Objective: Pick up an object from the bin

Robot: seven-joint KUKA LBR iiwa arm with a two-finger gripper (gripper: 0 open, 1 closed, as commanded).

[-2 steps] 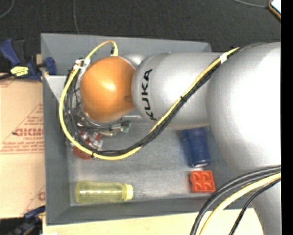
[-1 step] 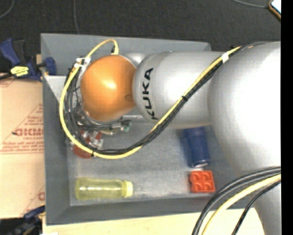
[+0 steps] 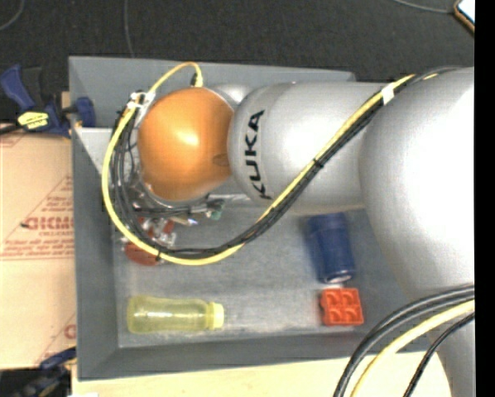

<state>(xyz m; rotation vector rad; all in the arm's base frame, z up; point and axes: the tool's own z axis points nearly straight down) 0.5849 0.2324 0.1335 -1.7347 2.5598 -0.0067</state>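
**Four loose things in the bin, gripper low over the red one at the left**

Four things lie on the floor of the grey metal bin [image 3: 94, 304]. Farthest left, at about 9 o'clock of the floor, is a small red thing [image 3: 141, 254]; most of it is hidden, so its kind cannot be told. At 7 o'clock, near the front wall, a pale yellow see-through bottle [image 3: 175, 314] lies on its side, its length running left to right and its narrower end pointing right.

The gripper [image 3: 159, 219] sits directly above the small red thing, at its 12 o'clock, under the rounded orange cover [image 3: 181, 143] of the wrist. Yellow and black cables [image 3: 108, 172] loop round the cover's 9 o'clock side and sweep under it. The cover and cables hide the working end, so whether the gripper is spread or closed cannot be told, nor whether it touches the red thing.

Right of centre, at about 4 o'clock, a blue cylinder [image 3: 330, 246] lies with its long axis running front to back. Just beside it, at its 6 o'clock, sits an orange-red studded building brick [image 3: 341, 307], apart from the cylinder. The silver arm [image 3: 314, 139], marked KUKA, crosses the bin from 3 o'clock.
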